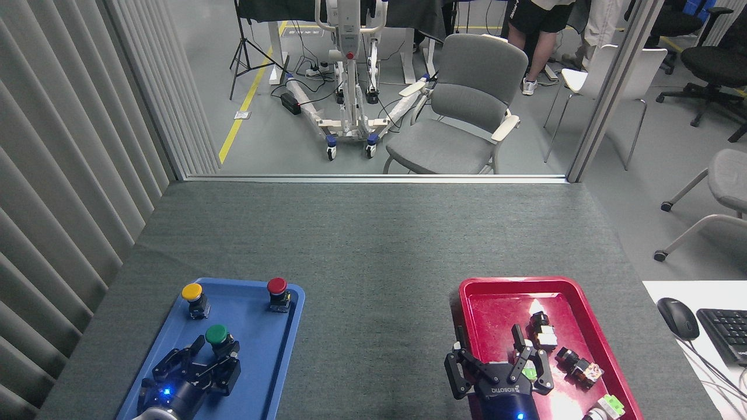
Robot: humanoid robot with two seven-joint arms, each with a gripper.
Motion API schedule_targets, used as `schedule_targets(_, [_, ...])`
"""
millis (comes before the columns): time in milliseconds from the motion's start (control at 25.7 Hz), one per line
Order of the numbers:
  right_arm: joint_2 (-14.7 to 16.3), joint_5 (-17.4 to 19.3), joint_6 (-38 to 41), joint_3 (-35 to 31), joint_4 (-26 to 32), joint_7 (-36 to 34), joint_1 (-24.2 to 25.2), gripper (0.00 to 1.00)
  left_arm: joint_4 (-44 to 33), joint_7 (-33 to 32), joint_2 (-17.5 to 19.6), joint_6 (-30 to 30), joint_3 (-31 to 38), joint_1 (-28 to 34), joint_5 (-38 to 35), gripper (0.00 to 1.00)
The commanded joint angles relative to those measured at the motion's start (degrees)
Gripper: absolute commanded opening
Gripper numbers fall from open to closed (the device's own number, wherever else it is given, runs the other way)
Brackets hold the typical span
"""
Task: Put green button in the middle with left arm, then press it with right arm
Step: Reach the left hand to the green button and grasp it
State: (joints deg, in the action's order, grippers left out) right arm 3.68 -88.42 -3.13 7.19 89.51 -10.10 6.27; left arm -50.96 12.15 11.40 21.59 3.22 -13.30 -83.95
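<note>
The green button stands upright in the blue tray, near its middle. My left gripper reaches up from the bottom left with a blue light on its body; it is open, and its thin fingertips flank the button's base without closing on it. My right gripper is open over the near left part of the red tray, holding nothing. The middle of the dark grey table covering lies bare between the two trays.
A yellow button and a red button stand at the blue tray's far end. Several small switch parts lie in the red tray. A mouse and keyboard sit at the right edge.
</note>
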Motion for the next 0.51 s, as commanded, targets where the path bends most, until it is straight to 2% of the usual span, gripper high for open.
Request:
schedule_targets(0, [0.28,0.0,0.41,0.54,-0.03,-0.53,0.23,1.0,-0.28,0.33,0.73,-0.24,0.03,0.29,-0.25,0.25])
schedule_targets(78, [0.45,0.0,0.32,0.54,-0.03,-0.53,0.85,1.0,-0.37,1.56,1.44,0.73,-0.06,0.64,-0.34,0.05])
schedule_targets(117, [0.45,0.0,0.23,0.54,-0.03,-0.53,0.93,1.0,-0.63,2.44,2.14,1.52,-0.06,0.64,-0.34,0.0])
schedule_targets(233, [0.28,0.0,-0.03,0.8,0.14,-0.53,0.94,1.0,-2.04,4.55,3.02,5.39,-0.06,0.82,-0.16,0.0])
schedule_targets(350, [0.37,-0.09,-0.21,1.86,0.67,-0.53,1.64,1.0,-6.87,4.63,2.67,8.2,-0.23,0.82,-0.25,0.0])
schedule_targets(467, [0.19,-0.17,-0.21,1.86,0.76,-0.53,1.73,1.0,-11.0,4.72,-0.94,9.52,-7.79,0.11,-0.69,0.0])
